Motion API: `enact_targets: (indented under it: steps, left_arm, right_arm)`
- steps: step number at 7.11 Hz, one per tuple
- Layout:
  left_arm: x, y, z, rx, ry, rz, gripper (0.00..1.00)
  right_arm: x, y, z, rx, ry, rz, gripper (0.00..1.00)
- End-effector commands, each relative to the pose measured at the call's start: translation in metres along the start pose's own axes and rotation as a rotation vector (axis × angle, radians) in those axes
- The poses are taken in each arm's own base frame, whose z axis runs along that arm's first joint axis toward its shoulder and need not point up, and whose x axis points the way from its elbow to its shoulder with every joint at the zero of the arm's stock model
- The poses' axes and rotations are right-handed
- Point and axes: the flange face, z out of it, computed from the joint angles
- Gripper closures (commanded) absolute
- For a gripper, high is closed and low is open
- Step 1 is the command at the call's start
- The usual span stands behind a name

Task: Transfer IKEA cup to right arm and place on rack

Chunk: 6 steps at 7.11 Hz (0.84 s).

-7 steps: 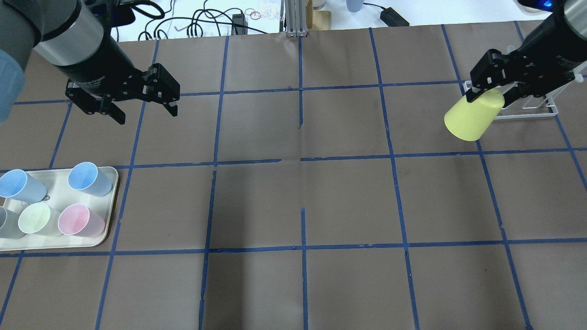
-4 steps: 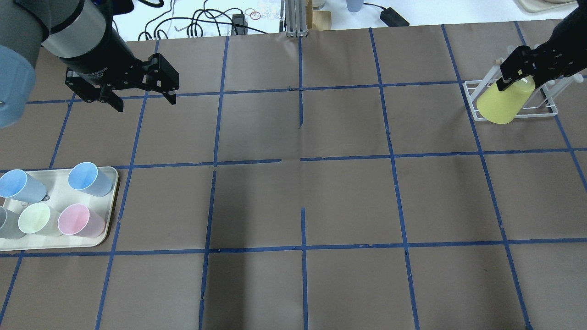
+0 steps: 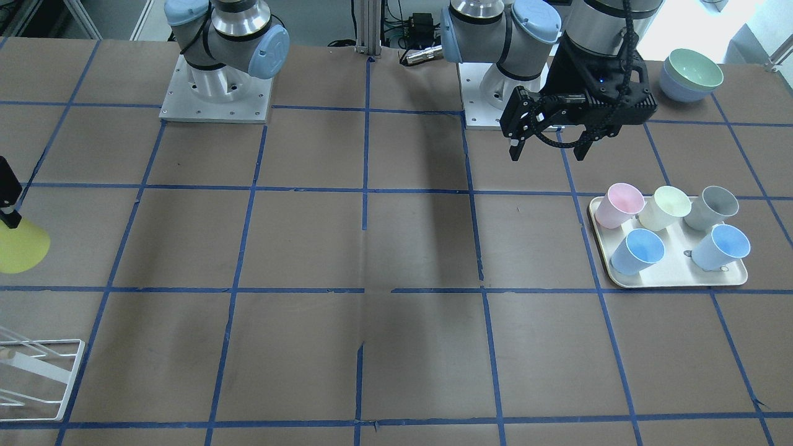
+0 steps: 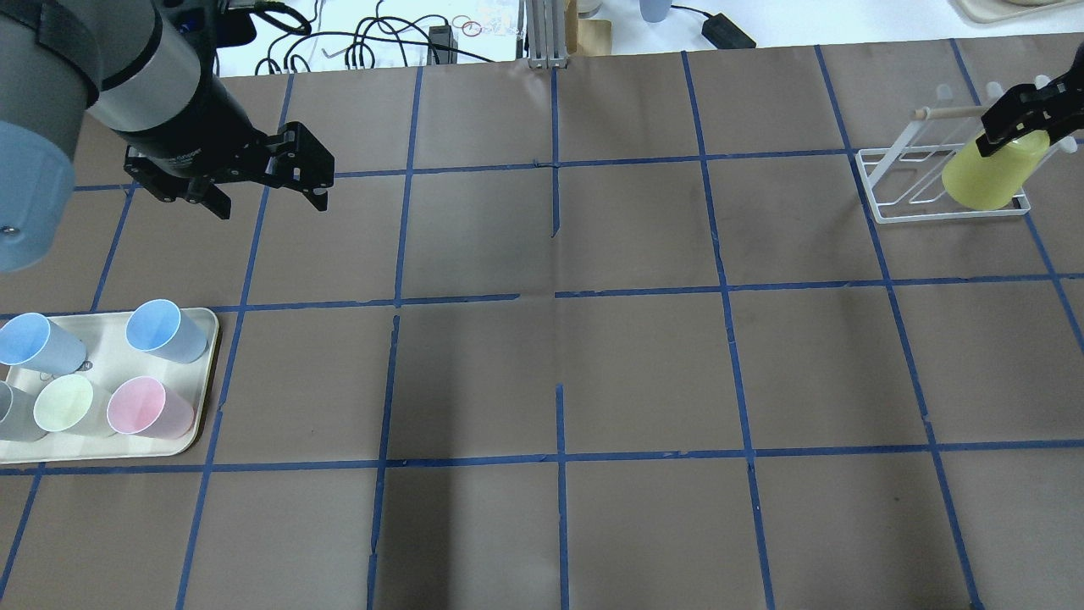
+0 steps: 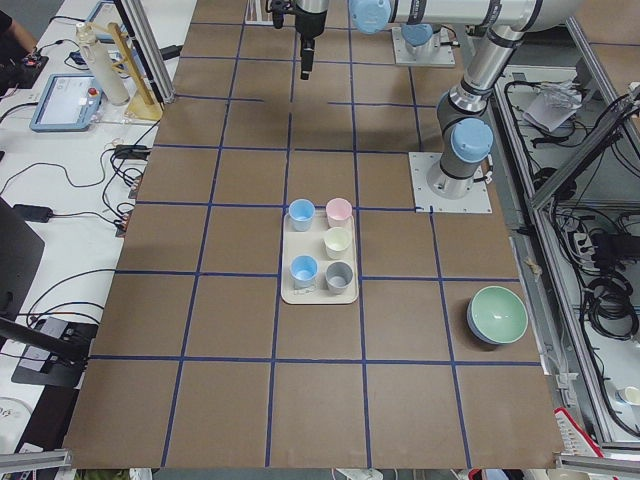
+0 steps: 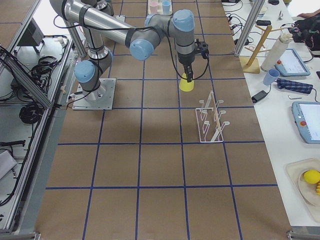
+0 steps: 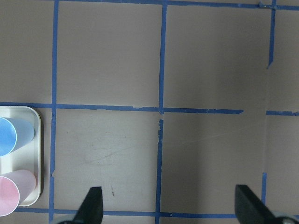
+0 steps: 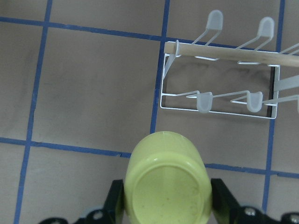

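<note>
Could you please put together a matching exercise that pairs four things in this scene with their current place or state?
Things:
1. yellow cup
2. pink cup
3. left hand
4. rack

Places or states:
A. open, holding nothing
B. no cup on it
C. on the tray
D. gripped by the right hand, mouth downward

Pairs: 1-D, 2-C, 3-A, 4-B

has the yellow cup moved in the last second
Yes. In the overhead view the yellow cup, held by the right claw, went rightward, from left of the rack to over its right end.
</note>
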Motion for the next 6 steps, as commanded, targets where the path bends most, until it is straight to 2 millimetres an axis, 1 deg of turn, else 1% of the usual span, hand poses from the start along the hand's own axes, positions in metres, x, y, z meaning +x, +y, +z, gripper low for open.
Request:
enact_targets:
  steps: [1,2,3,4,5,6]
  left_arm:
    - [-0.004,-0.004,-0.002,-0.007,-0.039,0.028,0.00]
    - [-0.005,-0.005,0.000,-0.012,-0.056,0.030,0.00]
    - [-0.004,-0.007,0.002,-0.019,-0.052,0.031,0.00]
    - [-0.001,-0.009,0.000,-0.015,-0.048,0.033,0.00]
    - [0.003,-0.010,0.001,-0.016,-0.047,0.043,0.00]
    - [0.005,-0.010,0.001,-0.016,-0.046,0.046,0.00]
  right_arm:
    - [0.028,-0.019,0.029,0.009,0.004,-0.006,1.00]
    - [0.035,-0.029,0.039,0.026,0.016,-0.010,1.00]
    - [0.039,-0.033,0.044,0.031,0.019,-0.009,1.00]
    - [0.043,-0.037,0.055,0.033,0.021,-0.010,1.00]
    - [0.046,-0.040,0.061,0.040,0.024,-0.009,1.00]
    - [0.046,-0.040,0.062,0.041,0.023,-0.007,1.00]
